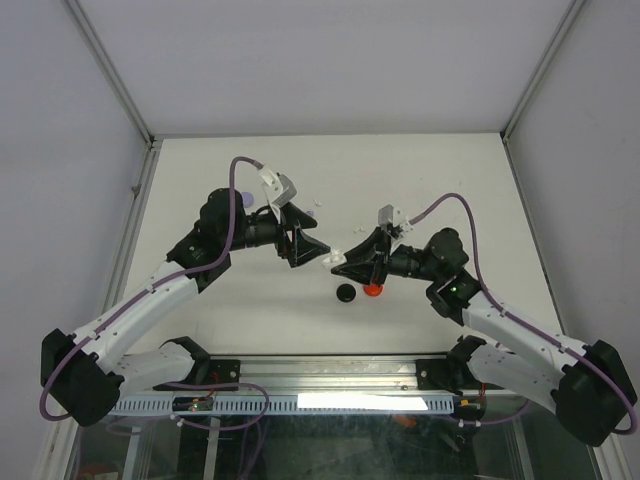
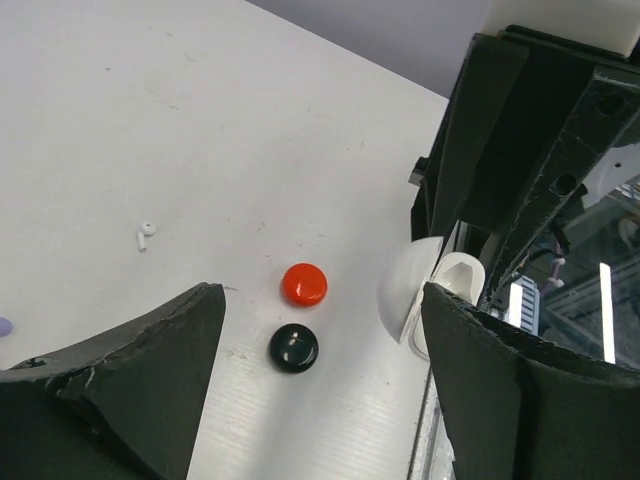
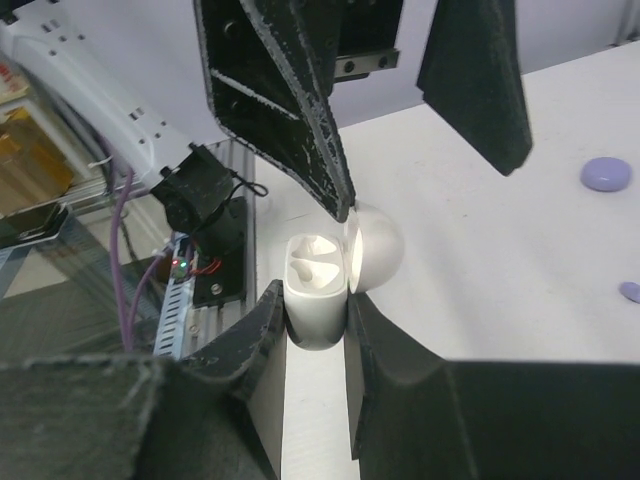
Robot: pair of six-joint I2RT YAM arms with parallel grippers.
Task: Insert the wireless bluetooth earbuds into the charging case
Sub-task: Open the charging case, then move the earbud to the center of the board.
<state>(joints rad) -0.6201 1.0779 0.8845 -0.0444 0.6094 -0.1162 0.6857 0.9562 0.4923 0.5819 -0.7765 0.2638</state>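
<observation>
Right gripper (image 3: 316, 300) clenching open white case (image 3: 318, 325); left gripper (image 2: 320, 310) hanging released beside it.
Left wrist and top view are showing a white earbud (image 2: 146, 235) lying on the table (image 2: 200, 120); only right wrist, the case's inside.

From above we overlook the whole table (image 1: 420, 170); both wrist views, close in, share the white case (image 3: 318, 300).
</observation>
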